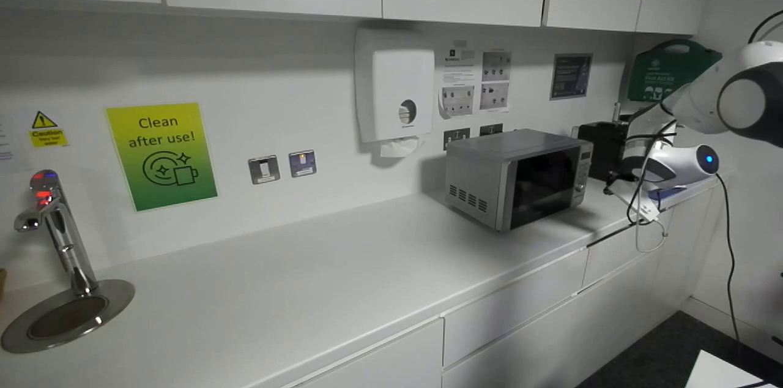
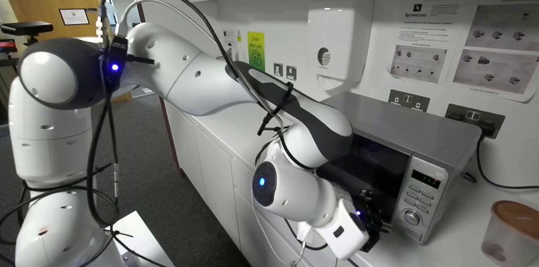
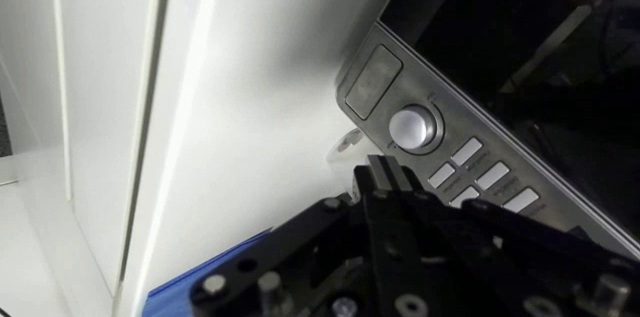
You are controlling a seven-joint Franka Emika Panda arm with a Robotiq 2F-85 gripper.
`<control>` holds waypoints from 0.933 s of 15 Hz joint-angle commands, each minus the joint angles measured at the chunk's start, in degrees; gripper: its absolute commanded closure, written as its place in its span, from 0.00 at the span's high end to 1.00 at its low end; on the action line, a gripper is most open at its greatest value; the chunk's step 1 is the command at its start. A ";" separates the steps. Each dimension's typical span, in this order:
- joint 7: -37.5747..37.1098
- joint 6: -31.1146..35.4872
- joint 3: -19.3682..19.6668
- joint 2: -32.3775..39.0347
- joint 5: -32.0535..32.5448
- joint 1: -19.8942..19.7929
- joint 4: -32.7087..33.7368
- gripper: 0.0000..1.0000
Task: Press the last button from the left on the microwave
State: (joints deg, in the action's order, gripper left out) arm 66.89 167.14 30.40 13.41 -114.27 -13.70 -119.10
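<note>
The silver-grey microwave (image 1: 477, 177) stands on the counter; it also shows in an exterior view (image 2: 404, 121) and in the wrist view (image 3: 400, 82). Its control panel has a lit display (image 2: 426, 179), several small buttons (image 3: 492, 175), a round knob (image 3: 412, 128) and a large flat button (image 3: 374, 82) beyond the knob. My gripper (image 3: 386, 161) is shut with nothing between its fingertips. In the wrist view the tips overlap the panel's edge near the knob and hide some buttons. In an exterior view the gripper (image 2: 379, 225) is in front of the microwave's lower front, left of the knob.
A clear tub with a brown lid (image 2: 516, 216) stands beside the microwave. A black appliance (image 1: 599, 143) is behind the arm. A blue object (image 3: 200, 277) lies on the counter (image 3: 225, 157). A white dispenser (image 1: 397, 82) hangs above. Cables hang from the arm.
</note>
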 commanded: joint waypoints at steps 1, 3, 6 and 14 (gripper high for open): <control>-10.15 1.89 -4.02 -13.48 16.25 -0.61 -14.13 0.00; -17.51 -0.05 -5.73 -18.05 25.81 -1.26 -20.96 0.00; -28.90 -1.87 -7.80 -20.99 39.54 -2.13 -28.68 0.00; -63.53 7.82 -12.02 -24.61 78.02 -6.79 -41.19 0.00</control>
State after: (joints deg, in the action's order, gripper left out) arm 11.93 170.81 19.87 -4.22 -46.90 -17.65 -155.35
